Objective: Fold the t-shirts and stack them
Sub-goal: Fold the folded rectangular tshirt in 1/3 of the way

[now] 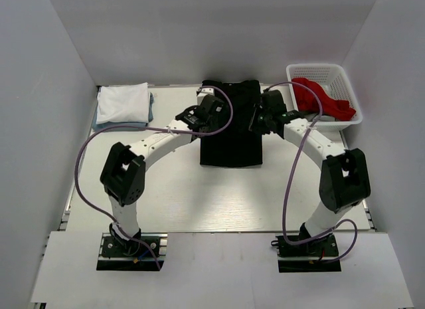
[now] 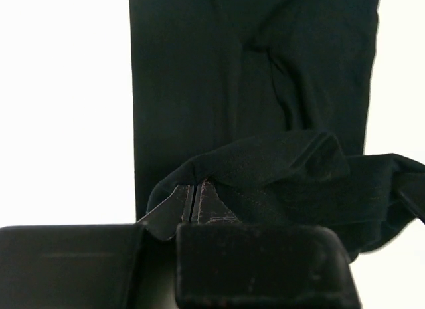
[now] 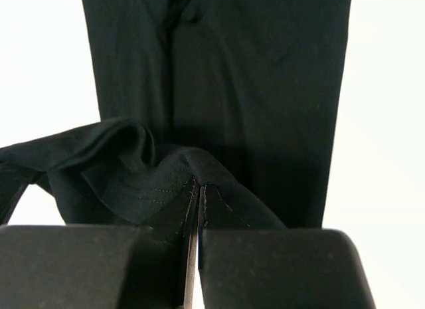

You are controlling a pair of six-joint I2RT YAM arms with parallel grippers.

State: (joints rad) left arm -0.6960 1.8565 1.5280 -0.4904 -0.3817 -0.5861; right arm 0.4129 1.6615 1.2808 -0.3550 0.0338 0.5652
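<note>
From above, both arms lie over the far half of the black t-shirt (image 1: 231,139), so the fingertips are hidden in that view; the black cloth and black grippers run together and it is hard to see where one stops; in the wrist views the table (image 1: 199,203) glows plain white, and each gripper's dark body fills the bottom of the picture; the light blue-grey t-shirt (image 1: 151,108) is mostly hidden under the folded white t-shirt (image 1: 123,102), with only thin edges showing on its right side and along its near side; the red cloth (image 1: 323,100) lies partly below the rim of the white basket (image 1: 350,119)

The left gripper (image 2: 194,203) is pressed closed, pinching a raised edge of the black t-shirt between its fingers; the right gripper (image 3: 199,196) is closed the same way on another bit of that edge, where a line of stitching shows; the cloth between the two pinches sags in a loose fold, lifted off the flat part

The black t-shirt sits in the middle of the table, toward the back; its long side runs from near to far; the near end lies flat with a straight edge; I cannot tell which end is the neck; the white and blue-grey pile is at the far left, well apart from it, and the basket is at the far right
</note>
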